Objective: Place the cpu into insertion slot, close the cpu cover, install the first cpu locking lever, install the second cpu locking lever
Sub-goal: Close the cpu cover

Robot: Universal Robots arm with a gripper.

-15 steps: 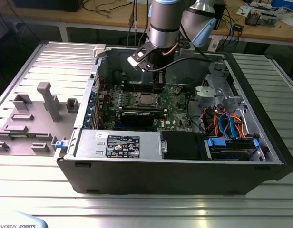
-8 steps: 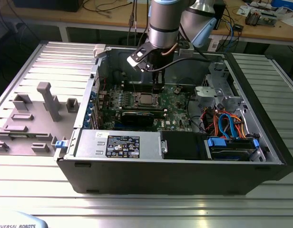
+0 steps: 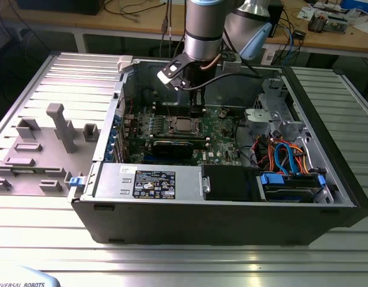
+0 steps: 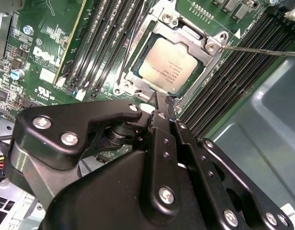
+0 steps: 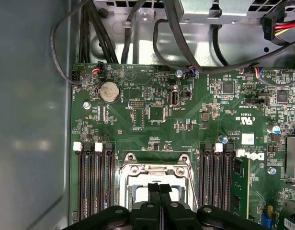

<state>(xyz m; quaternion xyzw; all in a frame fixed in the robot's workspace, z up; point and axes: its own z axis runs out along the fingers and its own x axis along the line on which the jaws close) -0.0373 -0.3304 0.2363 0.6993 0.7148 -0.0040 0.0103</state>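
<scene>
Inside the open computer case (image 3: pixel 327 179) on the ribbed metal table (image 3: pixel 172 257), the arm reaches down over the green motherboard (image 5: pixel 152 115). The gripper (image 3: pixel 195 103) hangs just above the processor socket. In both wrist views its black fingers (image 4: pixel 159 120) are pressed together, with nothing visible between them. Their tips hover close over one edge of the socket, and I cannot tell whether they touch it. The cpu (image 4: pixel 169 64) lies flat in the insertion slot (image 4: pixel 201 72), its pale metal top facing up. The exterior view places the cpu (image 3: pixel 184 125) near the middle of the board. The cpu cover (image 4: pixel 183 34) is lowered, and its silver frame surrounds the chip so the top shows through the window. One thin locking lever (image 4: pixel 130 48) runs along a side of the frame. Another thin lever (image 4: pixel 262 50) reaches from a corner screw out across the black memory slots (image 4: pixel 233 81). This one is not latched; whether the other is latched cannot be told. In the first wrist view the gripper (image 5: pixel 160 186) covers part of the frame, and a coin battery (image 5: pixel 109 91) sits farther up the board.
</scene>
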